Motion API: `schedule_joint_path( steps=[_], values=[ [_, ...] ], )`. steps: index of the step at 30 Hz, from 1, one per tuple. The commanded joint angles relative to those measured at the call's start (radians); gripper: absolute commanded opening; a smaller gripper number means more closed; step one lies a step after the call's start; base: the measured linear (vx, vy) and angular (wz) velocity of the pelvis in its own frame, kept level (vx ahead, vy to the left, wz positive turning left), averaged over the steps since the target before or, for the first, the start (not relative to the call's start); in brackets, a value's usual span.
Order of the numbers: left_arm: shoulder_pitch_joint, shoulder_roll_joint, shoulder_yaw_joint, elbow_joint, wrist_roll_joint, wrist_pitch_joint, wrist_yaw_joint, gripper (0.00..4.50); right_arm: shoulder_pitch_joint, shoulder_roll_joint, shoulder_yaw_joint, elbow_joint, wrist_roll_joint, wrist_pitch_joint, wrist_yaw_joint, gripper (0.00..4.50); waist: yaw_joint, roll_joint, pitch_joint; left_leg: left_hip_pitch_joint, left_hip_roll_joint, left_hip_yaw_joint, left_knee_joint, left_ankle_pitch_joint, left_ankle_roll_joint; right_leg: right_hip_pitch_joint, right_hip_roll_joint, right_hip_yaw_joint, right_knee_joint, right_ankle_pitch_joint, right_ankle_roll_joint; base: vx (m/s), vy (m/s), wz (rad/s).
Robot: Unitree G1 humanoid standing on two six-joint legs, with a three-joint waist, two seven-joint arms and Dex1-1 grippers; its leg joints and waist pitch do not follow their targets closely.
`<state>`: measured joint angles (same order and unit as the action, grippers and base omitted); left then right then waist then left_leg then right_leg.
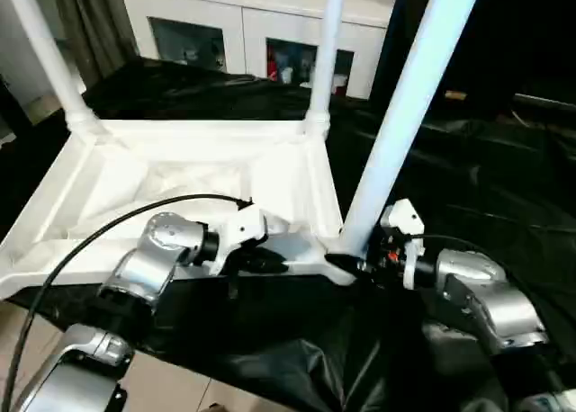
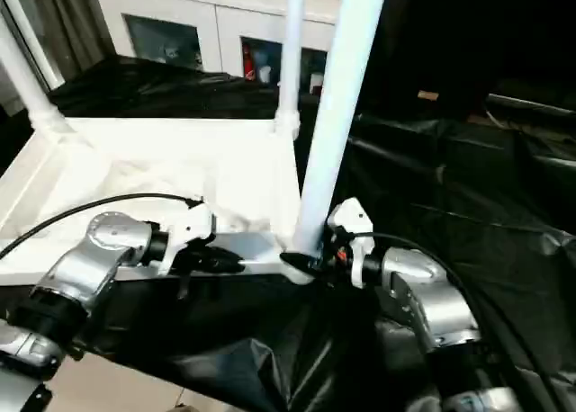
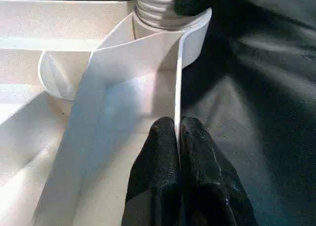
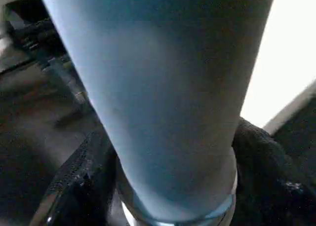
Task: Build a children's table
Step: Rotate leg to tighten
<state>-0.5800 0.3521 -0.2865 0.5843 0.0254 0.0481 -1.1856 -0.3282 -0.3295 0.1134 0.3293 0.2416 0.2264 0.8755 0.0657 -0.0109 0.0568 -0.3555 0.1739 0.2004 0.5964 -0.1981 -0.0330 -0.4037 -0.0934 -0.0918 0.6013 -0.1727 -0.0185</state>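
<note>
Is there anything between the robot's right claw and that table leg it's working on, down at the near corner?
Nothing visible. The right gripper has its black fingers on either side of the leg at its base, where it enters the tabletop's corner socket. The left gripper pinches the tabletop's rim nearby.

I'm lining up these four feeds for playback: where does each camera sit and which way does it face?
Left eye: head, looking down; tabletop, both silver forearms.
Right eye: same scene, slightly offset; cabinet behind.
Left wrist: along left gripper, pinching the tabletop's rim.
Right wrist: along right gripper, fingers flanking near leg.
Shared: that leg appears in both wrist views.
</note>
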Motion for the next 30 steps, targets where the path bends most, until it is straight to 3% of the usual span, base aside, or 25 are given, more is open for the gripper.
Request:
schedule_joint_path(
  steps=[1, 4, 6, 8, 12, 14, 19, 20, 22, 24, 27, 30],
  values=[
    [-0.017, -0.032, 0.055, 0.044, -0.010, 0.021, 0.122, 0.00, -0.001, 0.025, 0.007, 0.069, -0.030, 0.017, -0.075, 2.75, -0.002, -0.016, -0.059, 0.008, 0.057, -0.031, -0.072, -0.222, 0.010, 0.047, -0.075, 0.055, -0.091, -0.415, -0.160, 0.000, 0.000, 0.00],
    [-0.062, -0.096, 0.080, 0.106, 0.020, 0.078, 0.309, 0.00, -0.059, 0.129, -0.049, 0.204, -0.055, 0.024, -0.318, 2.75, -0.015, -0.019, -0.057, 0.011, 0.055, -0.035, -0.075, -0.261, -0.007, 0.042, -0.075, 0.052, -0.100, -0.493, -0.134, 0.000, 0.000, 0.00],
    [-0.072, -0.111, 0.083, 0.118, 0.028, 0.094, 0.353, 0.00, -0.074, 0.153, -0.063, 0.236, -0.060, 0.022, -0.376, 2.74, -0.022, -0.017, -0.056, 0.014, 0.055, -0.038, -0.075, -0.278, -0.020, 0.039, -0.077, 0.050, -0.106, -0.534, -0.121, 0.000, 0.000, 0.00],
    [-0.109, -0.176, 0.112, 0.158, 0.019, 0.149, 0.481, 0.00, -0.121, 0.230, -0.093, 0.331, -0.065, -0.006, -0.530, 2.74, -0.028, -0.016, -0.056, 0.020, 0.053, -0.037, -0.073, -0.300, -0.020, 0.034, -0.075, 0.048, -0.113, -0.551, -0.112, 0.000, 0.000, 0.00],
    [-0.136, -0.221, 0.114, 0.196, 0.036, 0.148, 0.556, 0.00, -0.171, 0.301, -0.099, 0.428, -0.080, -0.050, -0.603, 2.74, -0.028, -0.016, -0.058, 0.021, 0.053, -0.035, -0.074, -0.300, 0.001, 0.032, -0.075, 0.049, -0.117, -0.527, -0.116, 0.000, 0.000, 0.00],
    [-0.140, -0.224, 0.103, 0.205, 0.052, 0.141, 0.560, 0.00, -0.188, 0.314, -0.088, 0.460, -0.104, -0.077, -0.621, 2.74, -0.032, -0.016, -0.059, 0.015, 0.052, -0.038, -0.077, -0.307, 0.000, 0.036, -0.075, 0.047, -0.115, -0.520, -0.114, 0.000, 0.000, 0.00],
    [-0.130, -0.216, 0.085, 0.192, 0.058, 0.136, 0.543, 0.00, -0.225, 0.339, -0.118, 0.501, -0.088, -0.128, -0.610, 2.74, -0.037, -0.021, -0.060, 0.018, 0.055, -0.042, -0.081, -0.354, -0.002, 0.034, -0.076, 0.046, -0.117, -0.540, -0.104, 0.000, 0.000, 0.00],
    [-0.126, -0.213, 0.082, 0.186, 0.058, 0.134, 0.535, 0.00, -0.230, 0.337, -0.122, 0.504, -0.086, -0.141, -0.602, 3.09, -0.038, -0.020, -0.060, 0.017, 0.056, -0.042, -0.082, -0.353, -0.003, 0.035, -0.076, 0.046, -0.117, -0.536, -0.105, 0.000, 0.000, 0.00],
    [-0.119, -0.205, 0.078, 0.176, 0.058, 0.130, 0.514, 0.00, -0.240, 0.331, -0.130, 0.505, -0.077, -0.155, -0.580, 3.30, -0.038, -0.019, -0.061, 0.015, 0.057, -0.042, -0.084, -0.351, -0.002, 0.035, -0.075, 0.047, -0.115, -0.511, -0.110, 0.000, 0.000, 0.00],
    [-0.113, -0.196, 0.070, 0.171, 0.058, 0.122, 0.487, 0.00, -0.249, 0.323, -0.135, 0.509, -0.077, -0.166, -0.564, 3.47, -0.038, -0.018, -0.061, 0.015, 0.059, -0.041, -0.085, -0.354, 0.000, 0.036, -0.076, 0.048, -0.113, -0.489, -0.121, 0.000, 0.000, 0.00],
    [-0.104, -0.180, 0.060, 0.160, 0.059, 0.120, 0.448, 0.00, -0.259, 0.305, -0.141, 0.494, -0.071, -0.172, -0.530, 3.69, -0.044, -0.019, -0.066, -0.002, 0.058, -0.045, -0.087, -0.319, 0.003, 0.050, -0.078, 0.049, -0.103, -0.442, -0.129, 0.000, 0.000, 0.00],
    [-0.090, -0.150, 0.056, 0.130, 0.050, 0.130, 0.384, 0.00, -0.245, 0.243, -0.109, 0.406, -0.064, -0.134, -0.403, 3.81, -0.043, -0.018, -0.068, 0.006, 0.058, -0.034, -0.080, -0.278, 0.025, 0.045, -0.071, 0.053, -0.094, -0.333, -0.181, 0.000, 0.000, 0.00]
  ],
)
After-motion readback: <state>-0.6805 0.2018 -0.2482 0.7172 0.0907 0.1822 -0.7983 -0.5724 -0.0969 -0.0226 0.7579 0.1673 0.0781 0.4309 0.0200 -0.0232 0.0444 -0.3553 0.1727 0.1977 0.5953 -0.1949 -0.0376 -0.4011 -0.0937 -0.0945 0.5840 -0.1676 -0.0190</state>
